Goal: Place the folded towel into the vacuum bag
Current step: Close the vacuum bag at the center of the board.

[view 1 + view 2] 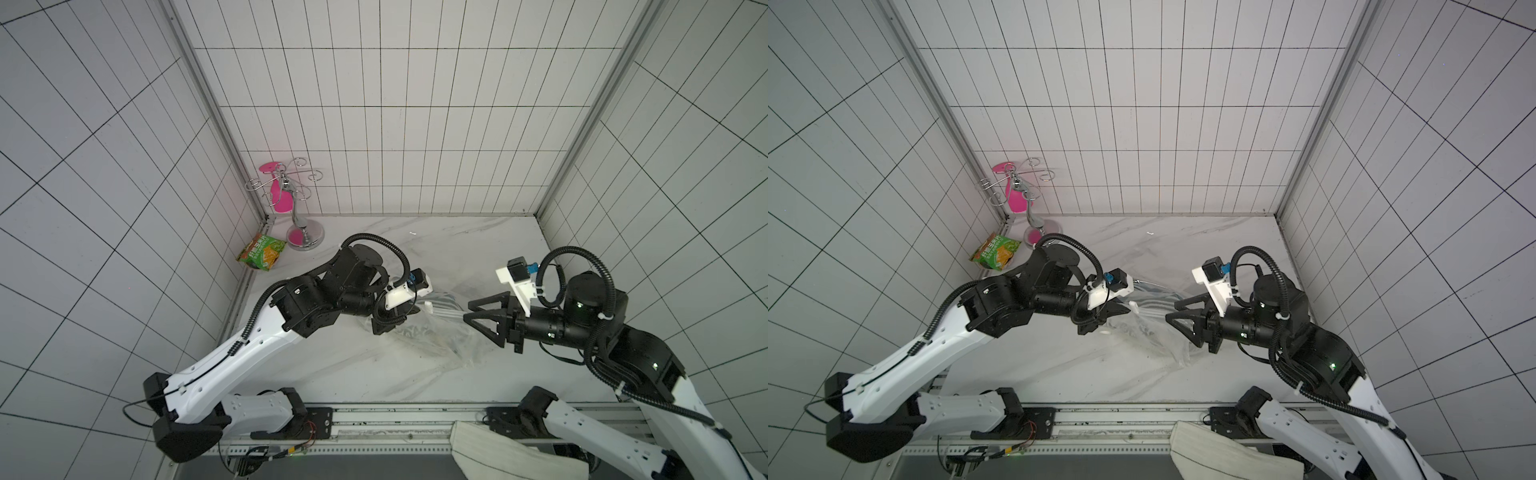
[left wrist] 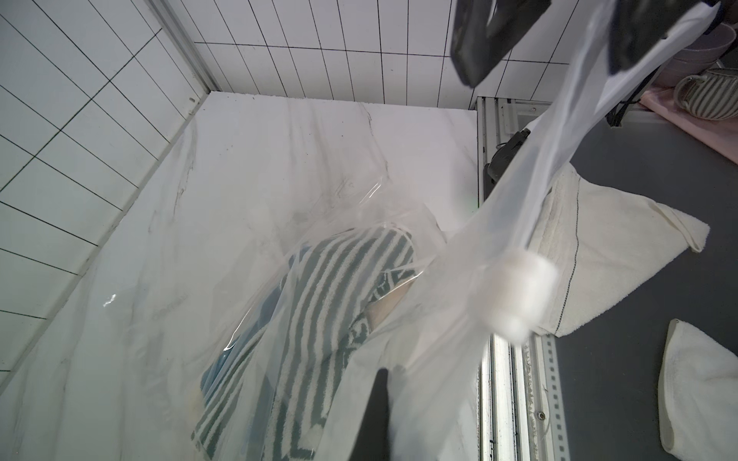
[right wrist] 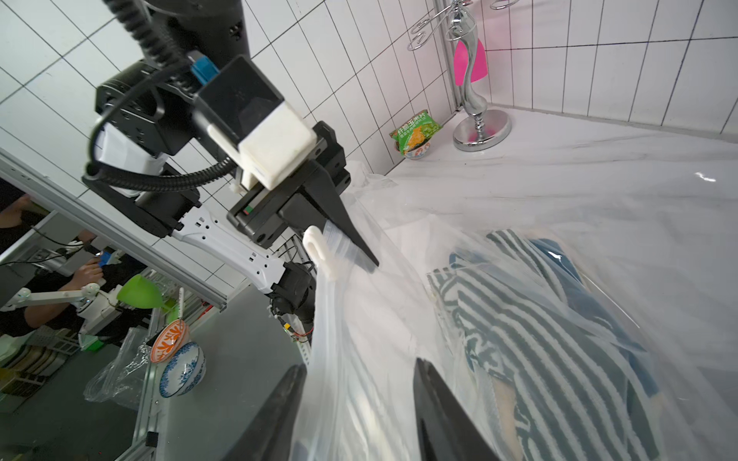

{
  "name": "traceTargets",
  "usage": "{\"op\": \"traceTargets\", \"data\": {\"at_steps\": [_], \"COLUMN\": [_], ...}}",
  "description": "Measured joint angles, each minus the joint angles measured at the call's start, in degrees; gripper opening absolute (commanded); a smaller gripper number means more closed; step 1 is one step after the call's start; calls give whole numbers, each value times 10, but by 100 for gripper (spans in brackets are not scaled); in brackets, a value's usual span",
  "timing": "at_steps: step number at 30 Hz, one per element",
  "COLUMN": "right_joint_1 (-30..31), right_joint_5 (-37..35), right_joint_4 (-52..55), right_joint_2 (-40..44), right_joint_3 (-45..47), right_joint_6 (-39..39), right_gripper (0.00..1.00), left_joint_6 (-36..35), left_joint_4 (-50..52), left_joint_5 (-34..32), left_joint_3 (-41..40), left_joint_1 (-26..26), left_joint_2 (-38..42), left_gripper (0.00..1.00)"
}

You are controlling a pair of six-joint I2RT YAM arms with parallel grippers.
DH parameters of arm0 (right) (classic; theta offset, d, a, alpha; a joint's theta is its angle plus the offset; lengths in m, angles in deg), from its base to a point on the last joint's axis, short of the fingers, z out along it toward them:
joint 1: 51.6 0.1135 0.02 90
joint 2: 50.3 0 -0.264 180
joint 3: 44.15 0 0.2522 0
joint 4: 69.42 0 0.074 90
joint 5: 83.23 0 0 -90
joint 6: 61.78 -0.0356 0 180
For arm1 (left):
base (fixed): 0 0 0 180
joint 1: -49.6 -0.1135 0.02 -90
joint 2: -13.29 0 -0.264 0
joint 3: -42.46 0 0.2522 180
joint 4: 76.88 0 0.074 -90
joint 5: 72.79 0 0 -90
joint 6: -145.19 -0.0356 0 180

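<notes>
The vacuum bag (image 1: 436, 338) (image 1: 1154, 338) is a crinkly clear bag lying on the marble table between my two arms. A teal-and-white striped folded towel (image 2: 319, 299) (image 3: 539, 339) lies inside it. My left gripper (image 1: 388, 322) (image 1: 1096, 326) (image 3: 361, 253) is shut on the bag's zip edge, beside a white slider clip (image 3: 319, 251), and holds that edge up. My right gripper (image 1: 467, 311) (image 1: 1171, 311) (image 3: 359, 379) is open. The bag's mouth strip (image 2: 531, 167) runs between its two fingers.
A green snack packet (image 1: 262, 251) and a chrome stand with a pink piece (image 1: 297, 208) sit in the back left corner. A white cloth (image 1: 511, 453) hangs over the front rail. Tiled walls close three sides. Bowls (image 3: 179, 359) lie off the table.
</notes>
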Motion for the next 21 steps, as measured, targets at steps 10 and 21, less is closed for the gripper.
{"op": "traceTargets", "data": {"at_steps": [10,21], "right_joint_1": [39,42], "right_joint_5": [-22,-20], "right_joint_4": [-22,-19], "right_joint_2": [-25,-21], "right_joint_3": [0,0], "right_joint_6": [9,29], "right_gripper": [0,0], "left_joint_6": [16,71], "left_joint_4": [8,5], "left_joint_5": [0,62], "left_joint_3": [2,57], "left_joint_1": [0,-33], "left_joint_2": [-3,26], "left_gripper": [6,55]}}
